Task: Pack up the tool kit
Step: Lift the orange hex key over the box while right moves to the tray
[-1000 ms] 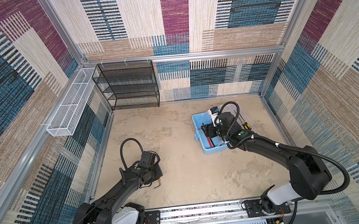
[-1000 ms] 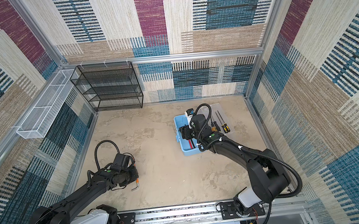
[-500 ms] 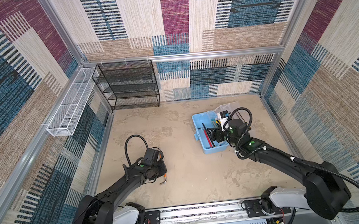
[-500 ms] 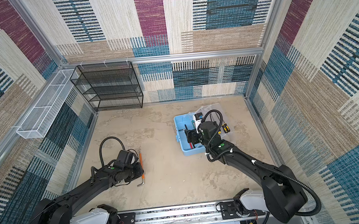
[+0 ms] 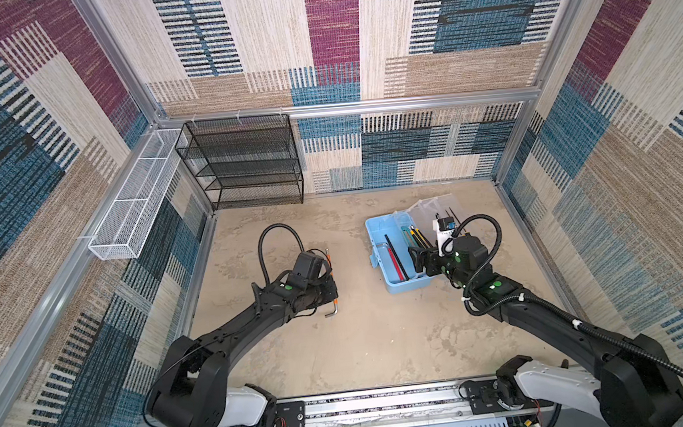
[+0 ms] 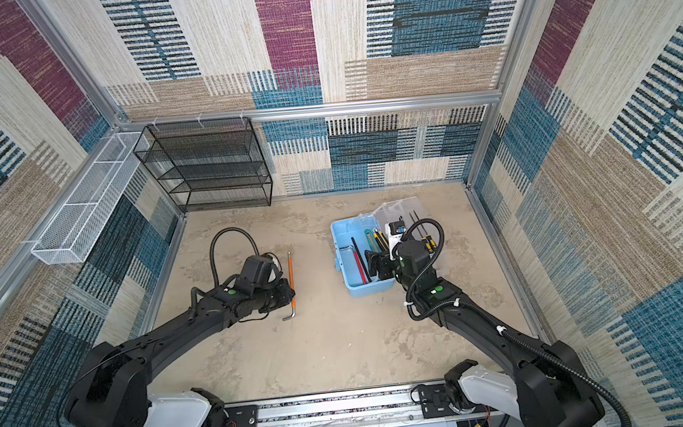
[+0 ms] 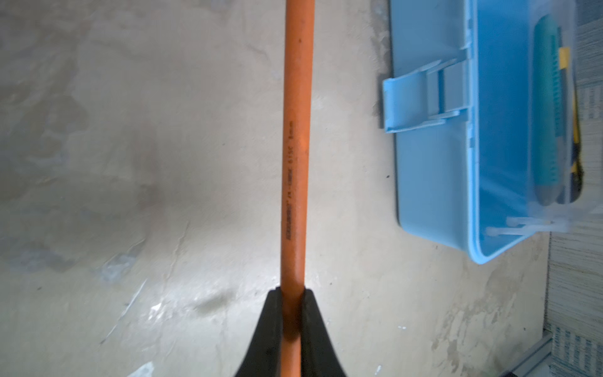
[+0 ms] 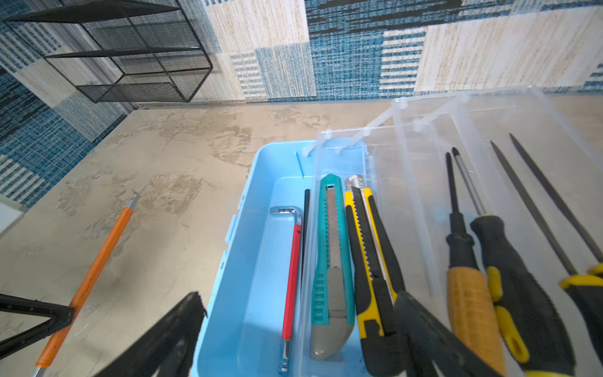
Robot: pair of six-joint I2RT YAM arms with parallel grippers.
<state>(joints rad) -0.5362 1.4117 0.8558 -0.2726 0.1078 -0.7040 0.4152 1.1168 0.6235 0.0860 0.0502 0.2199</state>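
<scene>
Where left pincer [image 7: 291,293] grips, hex key [image 7: 296,147] disappears.

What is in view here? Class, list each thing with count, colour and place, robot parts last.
tool box: one, light blue, open, right side of the floor
tray: one, clear, in the box
lid: one, clear, swung open beside the box
utility knives: two, teal and yellow-black, in the tray
red hex key: one, on the box floor
black rod: one, thin, beside the red key
orange hex key: one, in the left claw
screwdrivers: two, amber and black-yellow handles, on the lid
slim tapered tools: two, dark, on the lid
mesh rack: one, black, back wall
wire basket: one, white, left wall
left claw: shut on the orange hex key
right claw: open, empty, above the box
</scene>
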